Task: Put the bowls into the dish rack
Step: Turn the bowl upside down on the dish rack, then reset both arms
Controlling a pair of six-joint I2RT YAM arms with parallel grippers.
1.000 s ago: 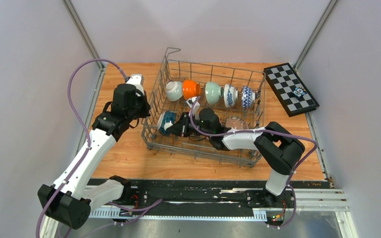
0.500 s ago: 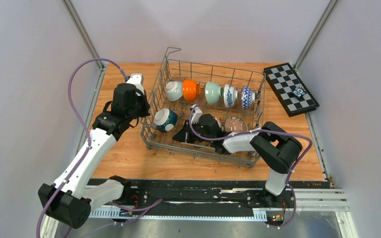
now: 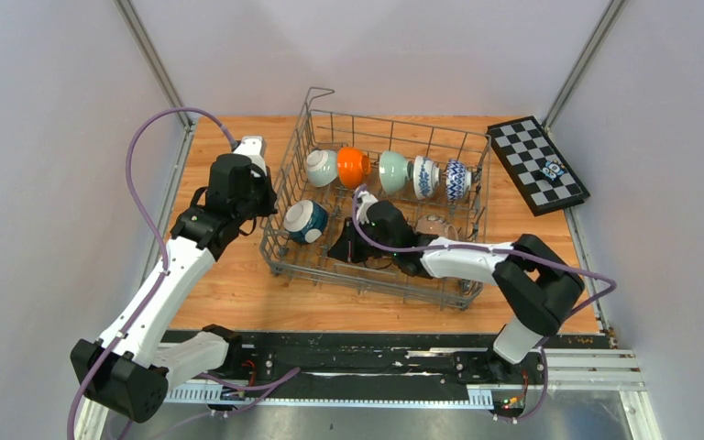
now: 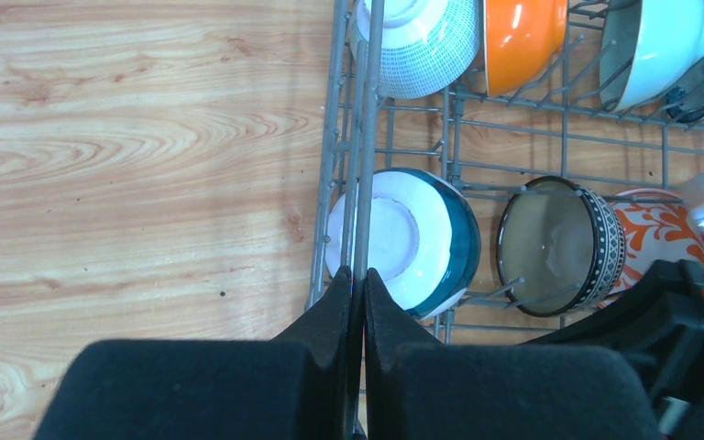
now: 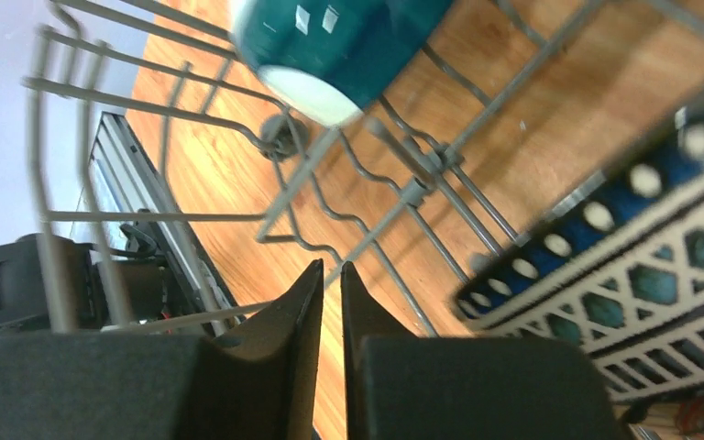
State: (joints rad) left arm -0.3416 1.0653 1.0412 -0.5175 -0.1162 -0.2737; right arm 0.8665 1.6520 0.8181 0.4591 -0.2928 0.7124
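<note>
The grey wire dish rack (image 3: 298,156) holds several bowls on edge. The back row has a white patterned bowl (image 3: 321,168), an orange one (image 3: 353,167), a pale green one (image 3: 392,171) and two blue-white ones (image 3: 424,176). The front row has the dark blue bowl (image 3: 305,221), the dark-rimmed beige bowl (image 4: 555,247) and the red-white bowl (image 3: 435,227). My left gripper (image 4: 357,280) is shut on the rack's left wall wire (image 4: 369,92). My right gripper (image 5: 330,268) is shut and empty, low inside the rack between the dark blue bowl (image 5: 348,41) and the dark-rimmed bowl (image 5: 623,247).
A black-and-white chequered board (image 3: 536,165) with a small object on it lies at the far right of the wooden table (image 3: 229,284). The right arm (image 3: 463,261) reaches over the rack's right wall. Grey walls close in both sides.
The right gripper drew back to the right from the dark blue bowl, which now stands free on edge. The right arm's elbow swung outward. The left arm has not moved.
</note>
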